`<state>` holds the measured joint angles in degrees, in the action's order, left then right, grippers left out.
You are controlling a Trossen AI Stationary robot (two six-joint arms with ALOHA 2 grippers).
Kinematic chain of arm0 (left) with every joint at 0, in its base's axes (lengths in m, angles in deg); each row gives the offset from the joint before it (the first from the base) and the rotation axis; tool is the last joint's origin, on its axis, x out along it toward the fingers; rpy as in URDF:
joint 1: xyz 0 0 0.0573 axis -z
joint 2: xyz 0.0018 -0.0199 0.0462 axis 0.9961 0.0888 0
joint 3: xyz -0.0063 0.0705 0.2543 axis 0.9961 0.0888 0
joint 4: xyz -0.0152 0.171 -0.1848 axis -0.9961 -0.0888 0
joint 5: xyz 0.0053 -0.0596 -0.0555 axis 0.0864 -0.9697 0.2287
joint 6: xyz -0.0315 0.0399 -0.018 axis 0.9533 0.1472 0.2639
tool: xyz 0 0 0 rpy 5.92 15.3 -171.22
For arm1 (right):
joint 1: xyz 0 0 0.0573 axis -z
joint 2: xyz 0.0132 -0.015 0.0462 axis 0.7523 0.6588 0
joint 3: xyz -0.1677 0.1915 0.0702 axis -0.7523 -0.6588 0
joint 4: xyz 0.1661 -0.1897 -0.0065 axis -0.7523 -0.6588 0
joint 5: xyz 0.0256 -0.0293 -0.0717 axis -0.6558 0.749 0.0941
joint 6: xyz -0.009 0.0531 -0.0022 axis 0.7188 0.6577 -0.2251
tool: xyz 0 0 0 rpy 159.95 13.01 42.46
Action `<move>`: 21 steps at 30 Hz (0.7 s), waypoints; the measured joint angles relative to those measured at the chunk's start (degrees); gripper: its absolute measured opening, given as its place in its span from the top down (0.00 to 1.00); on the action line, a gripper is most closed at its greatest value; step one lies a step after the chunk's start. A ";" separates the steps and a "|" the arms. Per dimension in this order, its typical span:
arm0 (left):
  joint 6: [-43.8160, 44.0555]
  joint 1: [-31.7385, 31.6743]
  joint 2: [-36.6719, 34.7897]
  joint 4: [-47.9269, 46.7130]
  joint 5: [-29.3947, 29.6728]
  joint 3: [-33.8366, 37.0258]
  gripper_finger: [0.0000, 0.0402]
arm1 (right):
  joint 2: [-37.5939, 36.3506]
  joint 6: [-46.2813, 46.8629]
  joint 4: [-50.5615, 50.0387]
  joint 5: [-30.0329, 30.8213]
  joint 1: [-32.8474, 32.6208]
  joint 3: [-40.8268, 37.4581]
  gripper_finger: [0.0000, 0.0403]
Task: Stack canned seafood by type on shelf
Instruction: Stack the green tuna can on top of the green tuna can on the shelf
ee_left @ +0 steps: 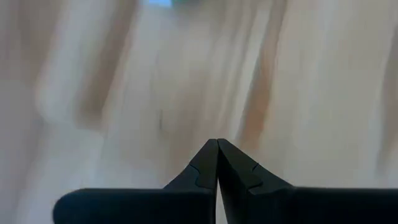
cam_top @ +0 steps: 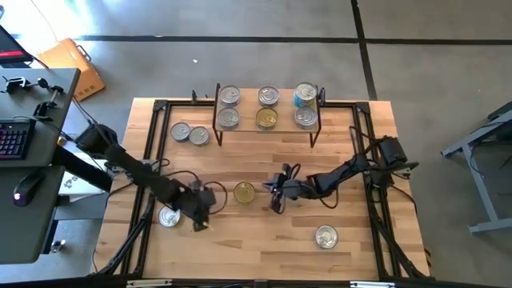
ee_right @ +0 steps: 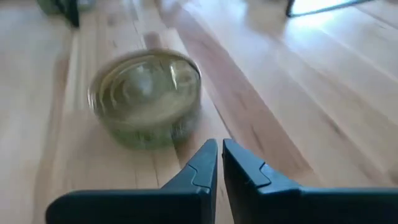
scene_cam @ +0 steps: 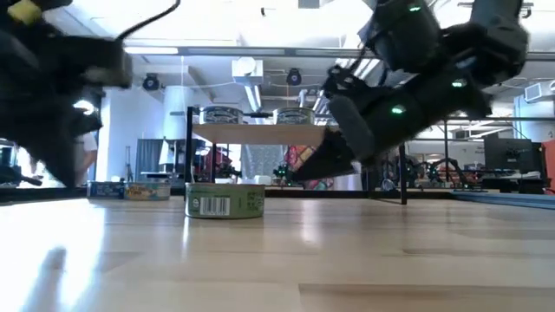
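Table (cam_top: pixel 264 240), butcher-block top, black frame rails along its edges.

Near edge: one silver-lidded tin (cam_top: pixel 326 237), lying alone towards the right, well apart from both arms.

Middle band, left: left gripper (cam_top: pixel 199 219), low over bare wood, fingers pressed together and holding nothing; the left wrist view shows their tips meeting over blurred planks. Just beside it, on its outer side, a silver-lidded tin (cam_top: pixel 169 216), partly under the arm.

Middle band, centre: gold-lidded tin (cam_top: pixel 244 193), flat on the table, green-labelled side showing in the low view. It lies between the two grippers, touched by neither.

Middle band, right of centre: right gripper (cam_top: pixel 274 198), just beside the gold-lidded tin, fingers nearly closed with only a sliver of a gap, empty. In the right wrist view the tin sits just past the fingertips.

Far left, on the table beside the shelf: two silver-lidded tins (cam_top: pixel 190 134), side by side, touching or nearly so.

Far centre: shelf (cam_top: pixel 268 120), light wood top on thin black legs. Six tins on top in two rows of three: silver ones (cam_top: pixel 230 96) at left, a gold one (cam_top: pixel 266 119) at the middle front, a blue-labelled one (cam_top: pixel 305 94) at right rear.
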<state>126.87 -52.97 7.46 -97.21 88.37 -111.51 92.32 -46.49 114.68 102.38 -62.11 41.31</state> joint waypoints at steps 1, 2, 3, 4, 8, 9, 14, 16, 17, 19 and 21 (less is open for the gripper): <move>3.10 0.73 -0.12 -3.22 -2.18 -0.32 1.00 | 0.31 -0.24 0.52 -0.82 0.45 0.55 0.96; 6.00 1.63 0.00 -6.60 -3.57 -1.00 1.00 | 0.32 -0.55 0.31 -1.12 0.76 0.53 0.96; 8.47 2.95 0.32 -8.36 -4.52 -2.45 1.00 | 0.33 -1.33 -0.07 -1.22 1.02 0.68 0.96; 11.09 4.54 0.62 -10.43 -4.58 -4.03 1.00 | 0.73 -1.92 -0.08 -2.01 1.34 1.24 0.96; 24.57 9.43 0.90 -28.25 -4.81 -10.95 1.00 | 1.60 -3.91 0.04 -3.36 1.98 1.74 0.96; 28.50 10.38 0.95 -31.46 -5.45 -11.90 1.00 | 1.98 -3.91 0.42 -3.50 2.11 2.02 0.96; 40.25 12.40 0.93 -37.68 -12.50 -10.51 1.00 | 2.16 -3.87 0.05 -4.53 2.13 1.84 0.96; 42.38 12.35 0.73 -37.15 -15.35 -8.18 1.00 | 2.22 -4.22 0.03 -4.62 2.05 1.84 0.96; 42.75 12.36 0.82 -35.47 -15.98 -6.96 1.00 | 2.22 -4.46 0.02 -4.65 2.05 1.84 0.96; 42.32 12.35 0.82 -32.05 -16.21 -4.77 1.00 | 2.22 -4.48 0.01 -4.65 2.05 1.84 0.96; 40.33 11.84 0.41 -29.52 -15.37 -2.73 1.00 | 2.22 -4.67 0.02 -4.65 2.05 1.84 0.96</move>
<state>167.21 -41.14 7.88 -126.73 72.99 -114.23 94.54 -51.15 114.70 97.73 -60.06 43.15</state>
